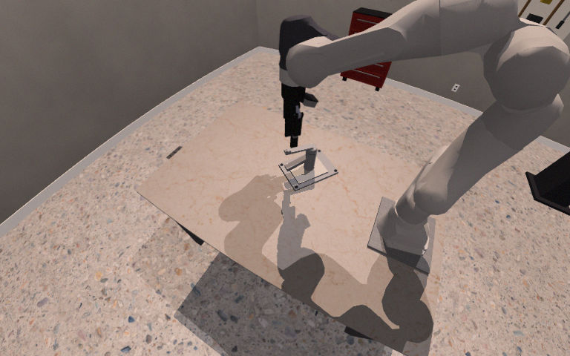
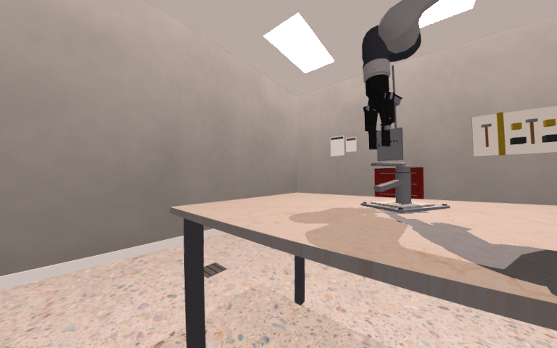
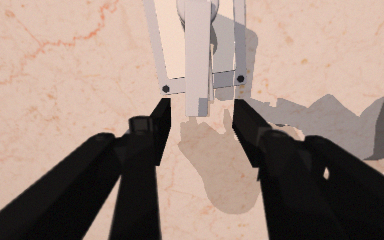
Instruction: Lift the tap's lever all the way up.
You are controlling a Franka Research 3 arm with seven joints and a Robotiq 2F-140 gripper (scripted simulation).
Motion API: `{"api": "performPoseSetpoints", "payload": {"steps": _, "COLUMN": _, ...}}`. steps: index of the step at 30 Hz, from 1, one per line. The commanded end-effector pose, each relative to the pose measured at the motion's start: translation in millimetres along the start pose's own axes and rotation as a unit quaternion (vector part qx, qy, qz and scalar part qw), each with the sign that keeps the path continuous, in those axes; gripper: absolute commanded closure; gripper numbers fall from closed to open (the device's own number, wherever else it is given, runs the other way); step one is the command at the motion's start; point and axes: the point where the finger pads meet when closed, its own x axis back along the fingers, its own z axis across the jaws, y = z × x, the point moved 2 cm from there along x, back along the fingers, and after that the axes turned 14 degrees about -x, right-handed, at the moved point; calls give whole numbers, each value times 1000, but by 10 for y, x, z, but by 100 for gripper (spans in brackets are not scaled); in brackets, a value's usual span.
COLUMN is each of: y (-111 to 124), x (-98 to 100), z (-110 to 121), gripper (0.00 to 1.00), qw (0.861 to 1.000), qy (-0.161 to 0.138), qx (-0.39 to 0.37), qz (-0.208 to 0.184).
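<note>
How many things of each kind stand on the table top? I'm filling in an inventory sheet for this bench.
Taps: 1, the grey tap with its lever on a square base plate.
Robot arms: 1, bolted on its own base plate, fingers parted and holding nothing.
Total: 2.

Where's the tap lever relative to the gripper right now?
In the wrist view the lever lies flat, its free end centred below the gap of the open gripper, which hangs above it in the exterior view, untouched.
</note>
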Motion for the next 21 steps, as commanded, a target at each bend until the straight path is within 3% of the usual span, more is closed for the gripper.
{"api": "performPoseSetpoints", "payload": {"steps": 1, "y": 11, "x": -66, "z": -17, "gripper": 56, "qw": 1000, "qy": -2, "qx": 4, "qz": -1}}
{"api": "performPoseSetpoints", "payload": {"steps": 21, "y": 16, "x": -346, "z": -32, "gripper": 56, "qw": 1000, "qy": -2, "qx": 4, "qz": -1}}
